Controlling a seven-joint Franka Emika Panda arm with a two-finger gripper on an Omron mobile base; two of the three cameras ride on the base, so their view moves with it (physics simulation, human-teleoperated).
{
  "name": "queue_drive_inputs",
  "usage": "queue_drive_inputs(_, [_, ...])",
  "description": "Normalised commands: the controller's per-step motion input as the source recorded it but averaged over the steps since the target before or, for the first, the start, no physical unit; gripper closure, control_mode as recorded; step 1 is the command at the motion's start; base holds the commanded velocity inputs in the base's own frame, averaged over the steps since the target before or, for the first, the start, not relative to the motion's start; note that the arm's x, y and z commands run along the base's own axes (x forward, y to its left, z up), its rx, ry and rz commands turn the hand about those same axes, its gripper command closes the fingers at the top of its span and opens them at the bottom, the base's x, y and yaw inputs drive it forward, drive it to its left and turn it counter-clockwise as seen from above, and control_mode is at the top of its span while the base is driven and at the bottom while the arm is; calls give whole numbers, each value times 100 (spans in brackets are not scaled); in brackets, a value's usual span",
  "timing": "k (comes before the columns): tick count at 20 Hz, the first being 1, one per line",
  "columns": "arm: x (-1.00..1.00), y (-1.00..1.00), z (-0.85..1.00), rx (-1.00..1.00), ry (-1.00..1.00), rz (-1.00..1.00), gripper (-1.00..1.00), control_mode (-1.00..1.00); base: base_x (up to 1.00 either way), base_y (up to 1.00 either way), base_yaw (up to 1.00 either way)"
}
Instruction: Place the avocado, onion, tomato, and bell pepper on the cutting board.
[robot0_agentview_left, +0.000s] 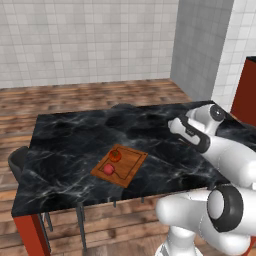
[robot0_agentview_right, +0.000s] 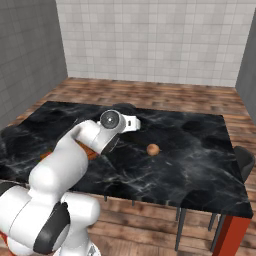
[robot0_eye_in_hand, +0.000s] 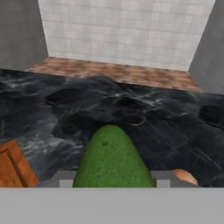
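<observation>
Black marbled table (robot0_agentview_left: 65, 145) spans the middle of the left base view. On it, just left of frame centre, lies the cutting board (robot0_agentview_left: 131, 167) — a brown wooden rectangle set at an angle. Two produce pieces rest on the board: an orange-red round piece with a greenish top, the tomato (robot0_agentview_left: 115, 155), toward the board's upper left part, and a red piece, the bell pepper (robot0_agentview_left: 109, 169), just below it near the board's left corner. The two sit close together, apart from each other.

To the right of the board in the same view, the white arm (robot0_agentview_left: 225, 155) reaches up from the lower right, its wrist over the table's right half, well apart from the board.

In the right base view, the arm rises from the lower left. The onion (robot0_agentview_right: 153, 149) — a pale orange-brown ball — lies on the bare table near frame centre, right of the wrist and apart from it.

In the hand view, a corner of the cutting board shows at lower left. The avocado (robot0_eye_in_hand: 113, 159) stands at bottom centre, directly between the gripper's (robot0_eye_in_hand: 113, 183) two tips; the jaws are closed on it. The onion shows partly at lower right, just beside the right tip.
</observation>
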Motion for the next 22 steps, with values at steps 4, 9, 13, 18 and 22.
queue_drive_inputs(4, [2, 60, 17, 0, 14, 1, 100, -100, 0, 0, 0])
queue_drive_inputs(9, [7, 60, 13, 0, 19, 0, 100, -100, 0, 0, 0])
queue_drive_inputs(13, [9, 56, 8, 0, 21, 0, 100, -100, 0, 0, 0])
queue_drive_inputs(18, [8, 39, 0, 0, 16, 1, 100, -100, 0, 0, 0])
queue_drive_inputs(22, [9, 36, -20, 0, 8, 3, 100, -100, 0, 0, 0])
